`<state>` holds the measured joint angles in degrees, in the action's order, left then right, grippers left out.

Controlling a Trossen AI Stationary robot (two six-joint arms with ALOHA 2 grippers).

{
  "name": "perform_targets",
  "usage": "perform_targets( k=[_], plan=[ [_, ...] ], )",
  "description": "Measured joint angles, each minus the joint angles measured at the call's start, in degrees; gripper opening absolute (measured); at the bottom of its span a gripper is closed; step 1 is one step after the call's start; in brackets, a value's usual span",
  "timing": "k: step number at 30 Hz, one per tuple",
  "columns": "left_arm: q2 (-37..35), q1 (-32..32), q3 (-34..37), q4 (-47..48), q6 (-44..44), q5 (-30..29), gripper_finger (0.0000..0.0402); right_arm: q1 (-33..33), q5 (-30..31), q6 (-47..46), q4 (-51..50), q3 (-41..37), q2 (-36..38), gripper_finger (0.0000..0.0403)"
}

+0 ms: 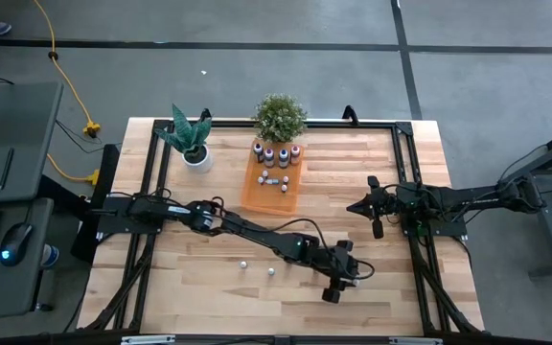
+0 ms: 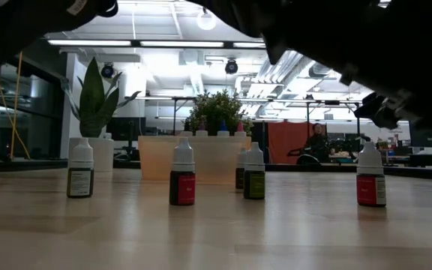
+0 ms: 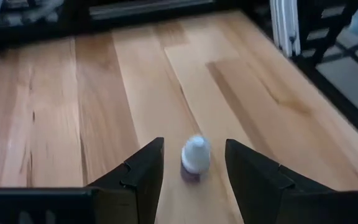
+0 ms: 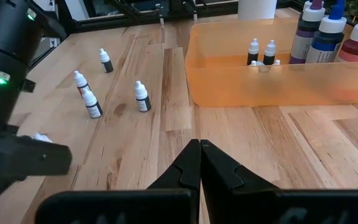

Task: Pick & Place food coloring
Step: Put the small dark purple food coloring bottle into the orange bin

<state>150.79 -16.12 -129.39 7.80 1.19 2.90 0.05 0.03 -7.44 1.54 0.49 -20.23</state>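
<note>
— What is the tray holding?

— The orange tray, a translucent plastic rectangle with low walls, is sitting near the worktop's far edge, between the middle and the two potted plants. A few tiny white-capped bottles are standing inside it, and a row of larger bottles with coloured bodies is standing at its far end.

— And the loose food coloring?

— Several small bottles are standing upright on the pale wooden planks, caps pointing up, scattered toward the near edge. One bottle with a rounded white cap is standing upright toward the near edge, just right of the middle.

— Is the left gripper gripping it?

— Its two dark wedge-shaped fingers are spread, one on each side of that bottle, with a gap showing on both sides.

— The right gripper?

— It is waiting near the right edge, fingers pressed together, pinching nothing.
</note>
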Motion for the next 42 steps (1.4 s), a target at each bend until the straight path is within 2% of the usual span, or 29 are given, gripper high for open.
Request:
perform_targets(
  k=[31, 42],
  plan=[
    [1.19, 0.45, 0.03, -4.06, -0.01, 2.91, 0.0168, -0.01, -0.02, 0.0, 0.0, 0.02, 0.0, 0.0],
    [1.19, 0.48, 0.03, -4.6, 0.24, 2.27, 0.0168, -0.01, 0.0, 0.0, -0.01, 0.0, 0.0, 0.0]
  ],
)
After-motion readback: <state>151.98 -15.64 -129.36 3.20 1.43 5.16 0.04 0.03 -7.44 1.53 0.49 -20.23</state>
